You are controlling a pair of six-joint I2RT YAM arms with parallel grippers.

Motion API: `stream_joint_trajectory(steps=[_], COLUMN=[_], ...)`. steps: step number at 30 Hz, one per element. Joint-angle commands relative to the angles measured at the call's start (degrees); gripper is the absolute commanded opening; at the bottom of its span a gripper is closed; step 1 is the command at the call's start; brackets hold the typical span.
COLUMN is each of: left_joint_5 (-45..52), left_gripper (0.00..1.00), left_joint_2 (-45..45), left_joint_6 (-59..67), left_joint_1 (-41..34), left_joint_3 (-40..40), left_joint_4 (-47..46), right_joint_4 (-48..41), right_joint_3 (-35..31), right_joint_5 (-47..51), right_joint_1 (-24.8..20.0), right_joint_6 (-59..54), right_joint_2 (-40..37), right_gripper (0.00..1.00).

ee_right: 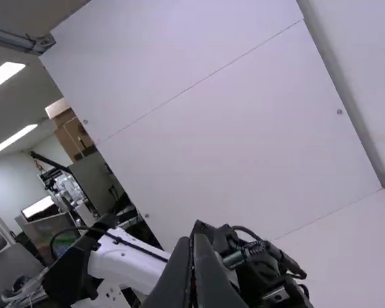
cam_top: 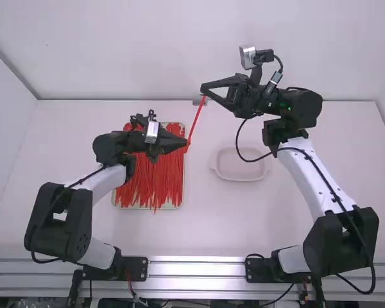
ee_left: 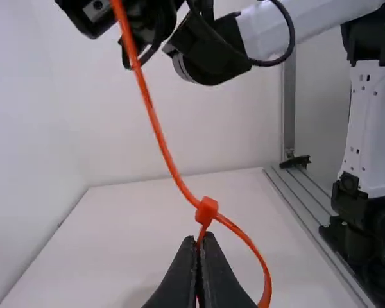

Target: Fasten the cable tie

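Left gripper (ee_left: 197,258) is clenched on the orange cable tie (ee_left: 155,122) right under its square head (ee_left: 206,208). The tail is through the head, and a loose loop (ee_left: 262,269) hangs beside the fingers. Right gripper (cam_top: 205,97), up and away from the left one, is pinched shut on the tail. Best play here, I'd say: left anchors firm while right draws the tail straight out from the head. Keep it steady with no sideways yank, so the loop shrinks and neither grip slips. Below the left gripper sits the tray (cam_top: 181,192) of spare ties.
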Motion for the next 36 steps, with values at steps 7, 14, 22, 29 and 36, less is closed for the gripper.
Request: stream_joint_trajectory(steps=[7, 14, 22, 29, 36], left_joint_5=[4.6, 4.6, 2.8, 3.1, 3.5], left_gripper=[0.02, 0.01, 0.02, 0.02, 0.02], left_joint_2=[-0.2, -0.2, -0.2, -0.2, -0.2], left_joint_6=[1.0, 0.9, 0.9, -0.2, -5.2], left_joint_1=[-0.1, 0.0, 0.8, 1.5, 1.5], left_joint_3=[-1.8, -1.7, -0.9, 4.9, 13.2], left_joint_4=[0.0, 0.0, 0.0, -0.1, -0.8], right_joint_4=[1.1, 1.4, 1.3, -0.2, -0.4], right_joint_3=[4.0, 4.0, 3.9, 3.3, 1.4], right_joint_5=[4.8, 5.2, -0.8, -10.0, -13.9], right_joint_1=[-1.1, -2.5, -8.0, -9.2, -6.6], right_joint_6=[-0.6, -0.6, 1.2, 2.4, 1.5], right_joint_2=[-0.9, -0.9, -0.9, -0.9, -0.9], right_gripper=[0.0, 0.4, 0.39, 0.49, 0.98])
